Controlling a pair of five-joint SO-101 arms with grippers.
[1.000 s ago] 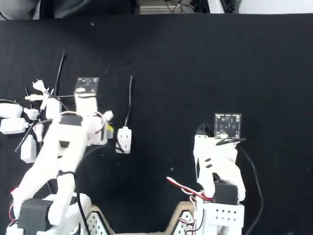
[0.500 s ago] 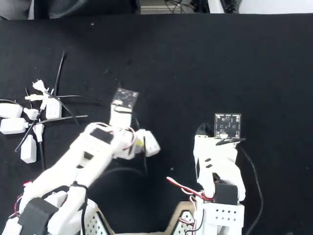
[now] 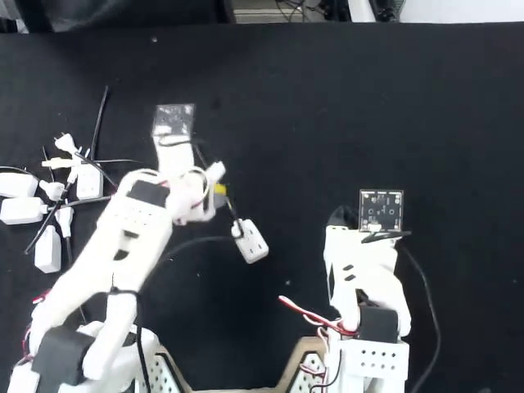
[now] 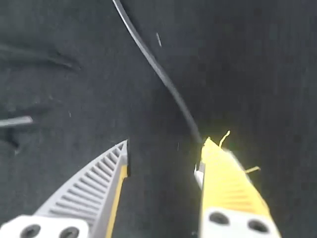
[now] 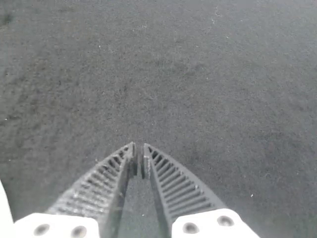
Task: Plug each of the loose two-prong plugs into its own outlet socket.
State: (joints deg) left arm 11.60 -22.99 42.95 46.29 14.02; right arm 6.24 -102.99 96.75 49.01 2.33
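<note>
High view: spotted white corded connector [image 3: 250, 241] lying on black bench [image 3: 368, 106] near its middle, close to left end effector [image 3: 214, 185]; cannot tell plug from socket. Logged heap of white plugs [image 3: 49, 192] and black leads at bench's left edge.

Left wrist view: found left end effector [image 4: 166, 145] spread wide, black cable [image 4: 153, 67] running down to yellow finger [image 4: 225, 178].

Right wrist view: found right end effector [image 5: 139, 150] pinched together, tips all but touching, above bench.

Socket [image 3: 250, 242] right of loose plugs [image 3: 51, 191]
</note>
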